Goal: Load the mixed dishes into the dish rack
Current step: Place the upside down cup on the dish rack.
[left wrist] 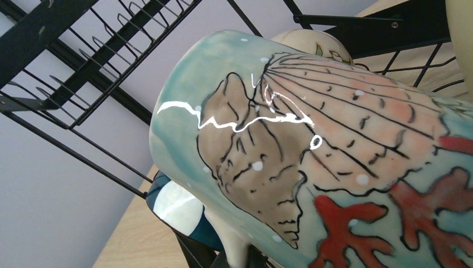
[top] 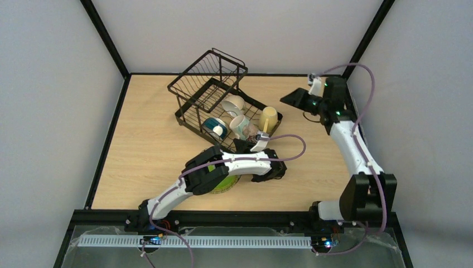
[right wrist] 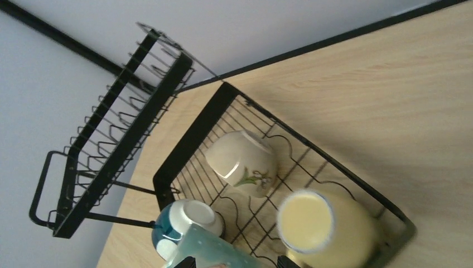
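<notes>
The black wire dish rack (top: 207, 71) stands at the back middle. On its flat tray lie a cream flowered cup (top: 234, 104), a yellow mug (top: 268, 118), a blue bowl (top: 215, 127) and a teal mug painted with a shell and coral (top: 241, 126). My left gripper (top: 249, 139) is shut on the teal mug's (left wrist: 334, 167) pale handle at the tray's near edge. The green plate (top: 226, 181) lies on the table, mostly hidden under my left arm. My right gripper (top: 294, 99) hovers open and holds nothing, right of the rack.
The right wrist view looks down on the tray frame (right wrist: 189, 134), the cream cup (right wrist: 242, 162), yellow mug (right wrist: 323, 229) and blue bowl (right wrist: 178, 223). The raised basket tier (right wrist: 111, 128) holds nothing. Bare wooden table (top: 145, 145) lies left of the rack.
</notes>
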`<state>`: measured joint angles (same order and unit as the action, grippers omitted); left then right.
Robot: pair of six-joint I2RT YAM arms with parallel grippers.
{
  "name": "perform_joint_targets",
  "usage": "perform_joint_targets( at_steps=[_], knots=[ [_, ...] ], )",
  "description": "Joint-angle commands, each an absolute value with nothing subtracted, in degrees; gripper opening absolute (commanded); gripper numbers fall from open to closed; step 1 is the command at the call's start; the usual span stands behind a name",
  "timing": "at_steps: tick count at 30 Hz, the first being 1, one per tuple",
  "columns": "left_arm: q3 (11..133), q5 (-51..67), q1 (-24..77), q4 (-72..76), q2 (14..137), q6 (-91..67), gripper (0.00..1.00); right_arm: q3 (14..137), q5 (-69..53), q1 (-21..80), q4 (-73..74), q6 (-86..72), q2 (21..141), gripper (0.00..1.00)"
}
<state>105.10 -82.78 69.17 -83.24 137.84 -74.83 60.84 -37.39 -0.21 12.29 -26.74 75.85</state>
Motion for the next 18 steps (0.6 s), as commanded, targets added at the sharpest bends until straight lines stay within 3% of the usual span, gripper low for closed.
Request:
perform_joint_targets(
  at_steps=[1,18],
  knots=[
    [105.6,-80.4,71.7,-80.1,142.1,-71.5,0.02,71.5,-32.8,5.5,23.7,-21.5,82.1,0.83],
    [107.1,-81.4,71.7,-78.4,144.0,-65.4,0.02,94.1,-23.2,16.7,40.5,-14.9,100.4,0.84]
  ],
)
